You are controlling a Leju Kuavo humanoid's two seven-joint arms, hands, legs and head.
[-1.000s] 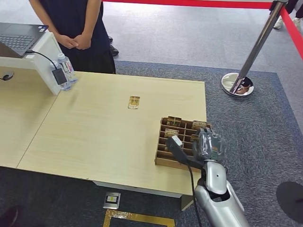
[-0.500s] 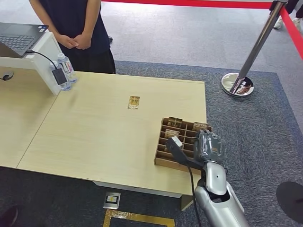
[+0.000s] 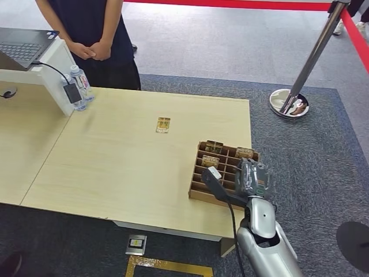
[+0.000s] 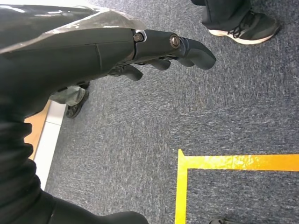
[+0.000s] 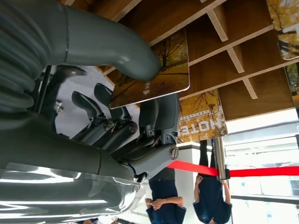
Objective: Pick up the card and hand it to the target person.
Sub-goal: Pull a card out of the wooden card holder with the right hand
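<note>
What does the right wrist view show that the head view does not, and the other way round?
Right wrist view alone: the thumb pressing a card against the fingers, so the right robot hand pinches it, and a second card printed HOTEL.

Head view alone: the table, a loose card on it, the bottles and laptop.

Both: the wooden tray, the red rope and the person in dark clothes.
</note>
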